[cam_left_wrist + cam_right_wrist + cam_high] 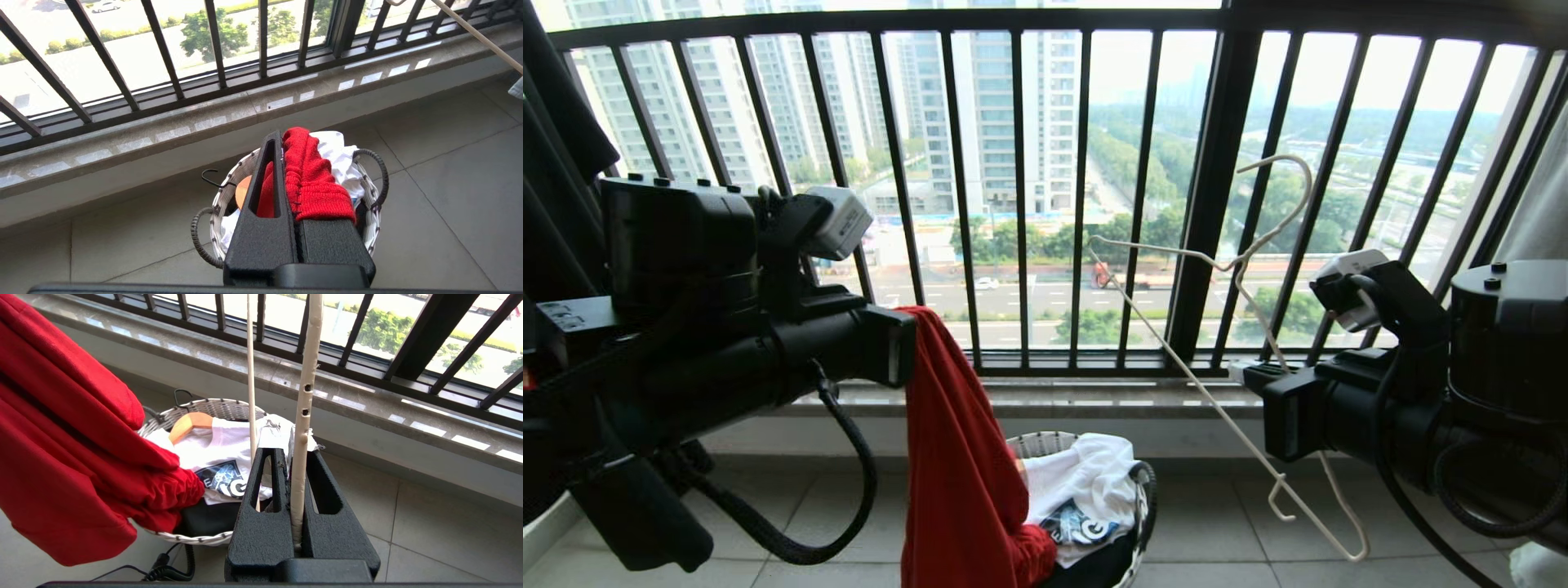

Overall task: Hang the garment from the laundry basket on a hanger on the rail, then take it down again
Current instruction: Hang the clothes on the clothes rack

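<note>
L tool [295,179] pinches soft red knit garment [960,457]; R tool [297,486] clamps thin wire hanger [1241,269]

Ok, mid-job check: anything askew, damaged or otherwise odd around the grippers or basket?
Two things. The hanger, clamped in the right gripper, hangs tilted, hook high and one shoulder toward the floor, and its coating is chipped just above the grip. The red garment, pinched by the left gripper, trails into the laundry basket.

High-rise home balcony — barred railing [1021,204], laundry basket [1045,445]
</note>
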Controlling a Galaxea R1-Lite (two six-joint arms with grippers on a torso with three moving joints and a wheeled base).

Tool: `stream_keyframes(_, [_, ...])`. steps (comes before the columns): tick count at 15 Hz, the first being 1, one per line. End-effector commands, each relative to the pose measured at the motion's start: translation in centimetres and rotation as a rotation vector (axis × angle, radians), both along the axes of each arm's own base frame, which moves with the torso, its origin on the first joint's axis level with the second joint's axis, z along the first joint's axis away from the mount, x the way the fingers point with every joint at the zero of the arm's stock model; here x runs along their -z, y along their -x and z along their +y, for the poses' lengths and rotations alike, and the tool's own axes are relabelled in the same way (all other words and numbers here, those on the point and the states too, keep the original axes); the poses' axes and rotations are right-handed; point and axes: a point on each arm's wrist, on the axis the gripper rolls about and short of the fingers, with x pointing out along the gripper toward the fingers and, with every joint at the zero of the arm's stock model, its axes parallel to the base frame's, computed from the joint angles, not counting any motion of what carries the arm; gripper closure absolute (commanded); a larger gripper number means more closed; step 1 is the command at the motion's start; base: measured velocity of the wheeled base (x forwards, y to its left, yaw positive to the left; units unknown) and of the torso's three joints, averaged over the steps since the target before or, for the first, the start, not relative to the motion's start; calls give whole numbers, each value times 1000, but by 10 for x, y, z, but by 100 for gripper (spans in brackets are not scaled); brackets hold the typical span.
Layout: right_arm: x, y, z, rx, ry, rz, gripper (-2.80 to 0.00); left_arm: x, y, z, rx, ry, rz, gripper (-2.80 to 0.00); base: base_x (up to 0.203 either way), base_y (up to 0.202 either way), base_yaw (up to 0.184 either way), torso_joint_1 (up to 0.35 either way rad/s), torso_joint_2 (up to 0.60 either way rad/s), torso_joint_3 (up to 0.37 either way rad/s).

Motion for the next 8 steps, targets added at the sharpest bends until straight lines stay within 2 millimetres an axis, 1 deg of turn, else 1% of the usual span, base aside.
stream_keyframes(1, [-2,1,0,-3,-6,-5,0,2,-18,-5,-123,-19,2,0,0,0,0,0,0,0])
stream_keyframes(2, [-2,2,0,-9,-6,-4,0,3,-27,-8,-189,-29,-4,0,0,0,0,0,0,0])
stream_keyframes(4, [-3,5,0,-16,5,20,0,-8,-38,-12,-275,44,-23,0,0,0,0,0,0,0])
stream_keyframes(6, [-16,10,-2,-18,-40,36,0,-18,-43,-14,-331,117,-40,0,0,0,0,0,0,0])
stream_keyframes(7, [-22,15,-4,-32,-71,65,0,-20,-44,-14,-341,130,-39,0,0,0,0,0,0,0])
stream_keyframes(8, [-27,23,-6,-92,-105,112,0,-19,-46,-15,-341,128,-36,0,0,0,0,0,0,0])
